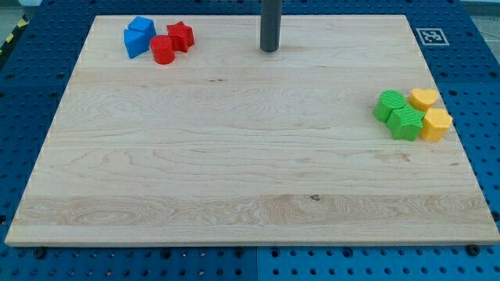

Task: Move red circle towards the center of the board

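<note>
The red circle (162,49) lies near the board's top left corner. It touches a red star (180,36) on its upper right and a blue block (139,37) on its left. My tip (269,49) is at the view's top centre, well to the right of the red circle, and touches no block.
The wooden board (234,172) lies on a blue pegboard table. At the view's right stands a cluster: two green blocks (389,104) (405,122), a yellow heart-like block (423,98) and a yellow block (436,124). A fiducial tag (430,36) sits at the top right.
</note>
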### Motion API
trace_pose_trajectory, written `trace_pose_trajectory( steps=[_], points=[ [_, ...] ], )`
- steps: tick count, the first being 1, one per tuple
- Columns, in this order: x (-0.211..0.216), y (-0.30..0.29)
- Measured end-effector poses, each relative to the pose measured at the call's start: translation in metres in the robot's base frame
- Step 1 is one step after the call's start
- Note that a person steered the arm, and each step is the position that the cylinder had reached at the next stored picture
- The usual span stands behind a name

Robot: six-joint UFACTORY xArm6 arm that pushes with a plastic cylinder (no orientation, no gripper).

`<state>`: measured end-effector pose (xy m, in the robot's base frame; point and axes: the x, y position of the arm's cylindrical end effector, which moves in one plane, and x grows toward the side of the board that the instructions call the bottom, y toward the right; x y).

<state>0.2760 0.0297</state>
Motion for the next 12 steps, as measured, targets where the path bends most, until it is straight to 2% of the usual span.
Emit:
trace_pose_trajectory(
  steps=[1, 3, 5, 8, 10, 11, 12],
  points=[
    [-0.051, -0.024],
    [-0.065, -0.038],
    [-0.084, -0.099],
    [-0.084, -0.112],
    [-0.085, -0.139],
    [-0.074, -0.182],
    [-0.074, -0.192]
  ],
)
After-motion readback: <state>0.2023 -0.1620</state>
